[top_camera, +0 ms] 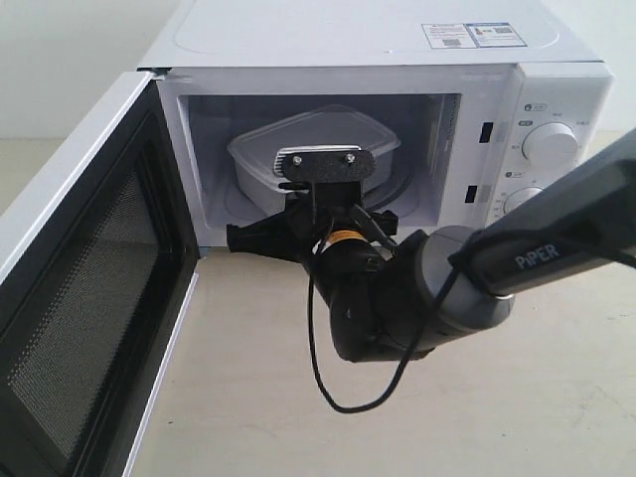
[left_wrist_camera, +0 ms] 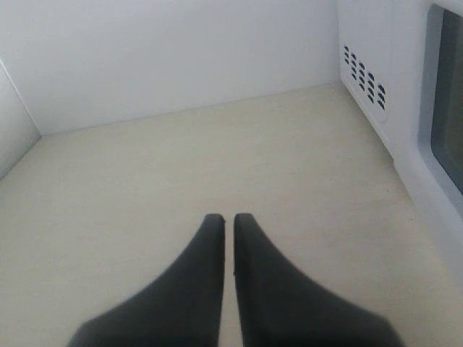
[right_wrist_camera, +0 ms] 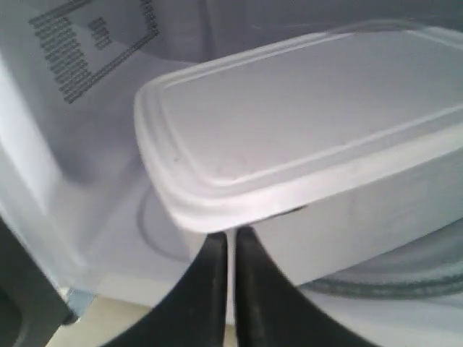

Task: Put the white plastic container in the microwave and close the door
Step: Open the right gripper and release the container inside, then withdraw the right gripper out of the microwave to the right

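Observation:
The white microwave [top_camera: 348,40] stands with its door [top_camera: 79,298] swung wide open to the left. Inside, the white plastic container [top_camera: 318,139] rests lidded on the glass turntable [right_wrist_camera: 405,282]. My right gripper [right_wrist_camera: 231,235] is shut with nothing between its fingers. Its tips sit at the cavity mouth, right at the container's [right_wrist_camera: 304,130] near wall under the lid rim. In the exterior view the right arm [top_camera: 397,288] and its wrist mount hide those fingers. My left gripper [left_wrist_camera: 228,217] is shut and empty, hovering over bare tabletop beside the microwave's vented side [left_wrist_camera: 365,72].
The open door [left_wrist_camera: 434,166], with its dark window, juts out toward the front left. Two round dials [top_camera: 550,142] sit on the microwave's right panel. A black cable loops under the right arm [top_camera: 338,388]. A pale wall stands behind the beige table [left_wrist_camera: 181,166].

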You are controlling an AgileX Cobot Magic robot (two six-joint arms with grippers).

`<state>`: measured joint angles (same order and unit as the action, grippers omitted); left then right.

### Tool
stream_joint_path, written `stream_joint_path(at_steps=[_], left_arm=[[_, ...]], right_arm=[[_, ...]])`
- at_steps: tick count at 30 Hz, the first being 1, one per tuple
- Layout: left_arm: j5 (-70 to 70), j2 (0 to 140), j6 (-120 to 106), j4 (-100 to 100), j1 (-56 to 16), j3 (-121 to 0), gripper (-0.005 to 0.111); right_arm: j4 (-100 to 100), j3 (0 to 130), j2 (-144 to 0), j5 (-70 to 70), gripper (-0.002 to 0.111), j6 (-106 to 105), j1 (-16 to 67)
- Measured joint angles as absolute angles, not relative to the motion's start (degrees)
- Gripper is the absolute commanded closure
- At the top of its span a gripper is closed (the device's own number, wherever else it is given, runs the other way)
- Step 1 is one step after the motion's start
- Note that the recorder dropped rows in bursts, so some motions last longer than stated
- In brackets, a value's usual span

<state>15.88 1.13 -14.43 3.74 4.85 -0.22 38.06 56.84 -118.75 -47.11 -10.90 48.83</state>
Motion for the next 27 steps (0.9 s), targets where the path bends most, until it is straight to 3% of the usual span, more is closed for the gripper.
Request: stream_joint_path(at_steps=[13,27], left_arm=[[15.9,1.1,-14.4,3.7,4.8,-0.2,0.102],[15.9,1.1,-14.4,3.7,4.8,-0.2,0.102]], right_arm=[[38.2,66.3,-122.9,-39.8,0.108,-10.9,44.7],[38.1,65.6,-123.0,-36.6,0.108,-10.4,45.1]])
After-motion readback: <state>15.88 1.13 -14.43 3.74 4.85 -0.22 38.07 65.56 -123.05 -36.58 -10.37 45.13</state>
